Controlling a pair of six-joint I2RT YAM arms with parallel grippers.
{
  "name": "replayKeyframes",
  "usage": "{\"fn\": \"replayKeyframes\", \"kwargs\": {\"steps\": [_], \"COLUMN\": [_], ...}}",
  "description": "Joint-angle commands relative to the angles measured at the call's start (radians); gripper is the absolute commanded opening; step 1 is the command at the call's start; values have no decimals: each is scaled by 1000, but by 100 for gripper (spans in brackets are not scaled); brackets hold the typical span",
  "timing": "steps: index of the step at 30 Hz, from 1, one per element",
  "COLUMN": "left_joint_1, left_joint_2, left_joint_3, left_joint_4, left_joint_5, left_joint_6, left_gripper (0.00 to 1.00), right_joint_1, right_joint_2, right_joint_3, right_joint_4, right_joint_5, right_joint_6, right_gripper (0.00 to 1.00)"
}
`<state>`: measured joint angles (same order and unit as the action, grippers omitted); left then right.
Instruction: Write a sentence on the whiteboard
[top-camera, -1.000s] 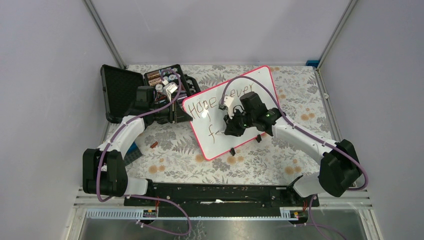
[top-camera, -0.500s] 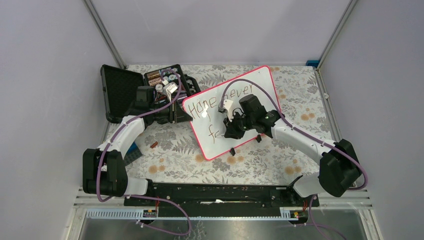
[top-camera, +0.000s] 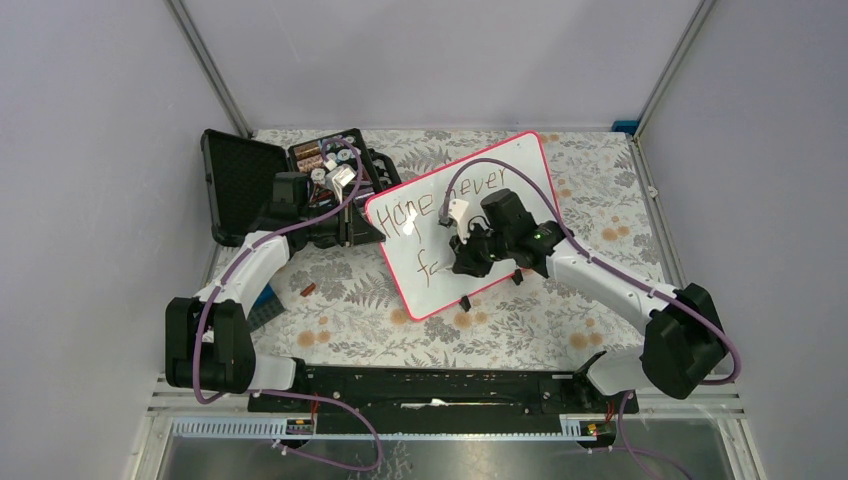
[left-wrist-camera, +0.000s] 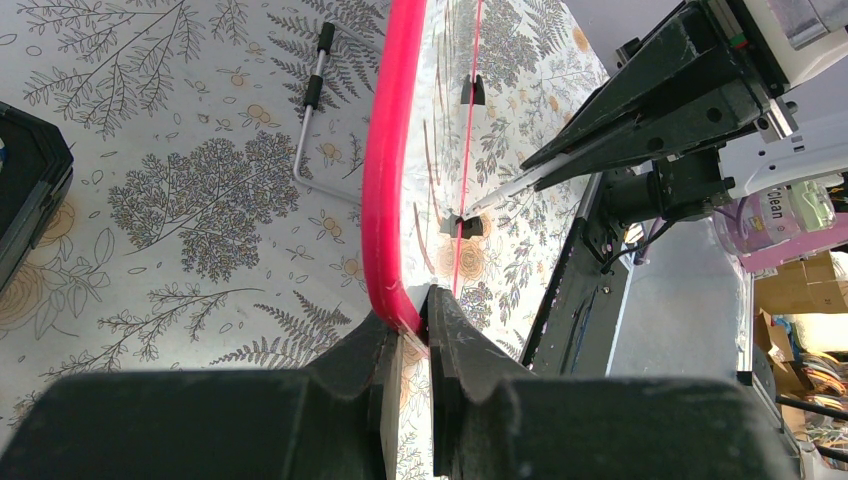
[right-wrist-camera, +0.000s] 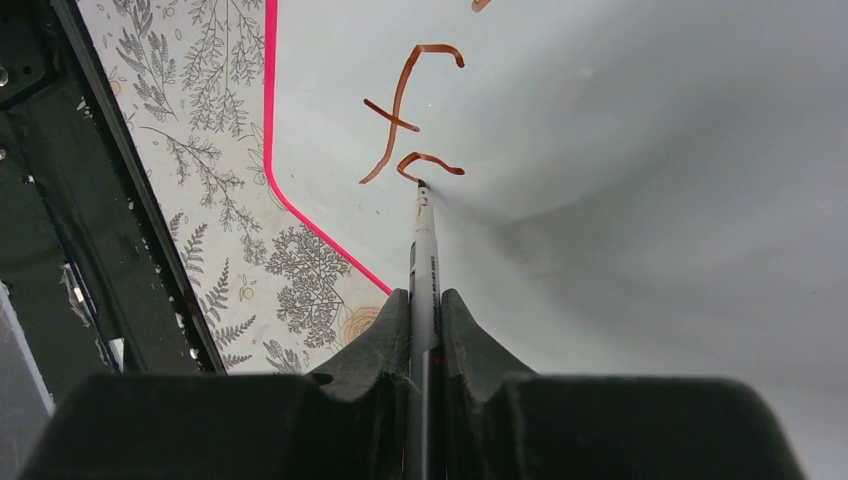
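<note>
The whiteboard (top-camera: 520, 170), white with a pink-red rim (left-wrist-camera: 385, 180), lies slanted across the middle of the table. My left gripper (top-camera: 366, 228) (left-wrist-camera: 405, 322) is shut on its left edge. The sentence (top-camera: 405, 215) reads "Hope never" on its top line. Below that stand an "f" (right-wrist-camera: 405, 110) and a short curved stroke (right-wrist-camera: 430, 163). My right gripper (top-camera: 466, 256) (right-wrist-camera: 425, 295) hovers over the board, shut on a thin marker (right-wrist-camera: 424, 250). The marker's tip touches the board at the curved stroke. Two black clips (left-wrist-camera: 460, 225) sit on the board's near long edge.
An open black case (top-camera: 235, 180) holding small parts stands at the back left, behind my left arm. A bent metal stand with black grips (left-wrist-camera: 310, 110) sits behind the whiteboard on the floral tablecloth. A small brown piece (top-camera: 308, 291) lies near the left arm. A black rail (top-camera: 440, 385) runs along the near edge.
The right gripper and marker have shifted slightly to the right, and a curved stroke has appeared beside the "f". The left gripper and the board have stayed put.
</note>
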<state>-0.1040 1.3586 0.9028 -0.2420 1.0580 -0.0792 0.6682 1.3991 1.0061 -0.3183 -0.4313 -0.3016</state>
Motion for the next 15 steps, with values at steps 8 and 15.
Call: {"fn": "replayKeyframes", "kwargs": {"steps": [8,15], "left_joint_1": [-13,-13], "left_joint_2": [4,4], "left_joint_3": [27,27], "left_joint_4": [8,8], "left_joint_5": [-16,-16], "left_joint_6": [71,71], "left_gripper": [0,0], "right_joint_1": [-39,-49], "right_joint_2": [-17,-10], "right_joint_3": [56,71], "right_joint_4": [5,4], "right_joint_5": [59,50], "right_joint_6": [-27,-23], "right_gripper": [0,0]}}
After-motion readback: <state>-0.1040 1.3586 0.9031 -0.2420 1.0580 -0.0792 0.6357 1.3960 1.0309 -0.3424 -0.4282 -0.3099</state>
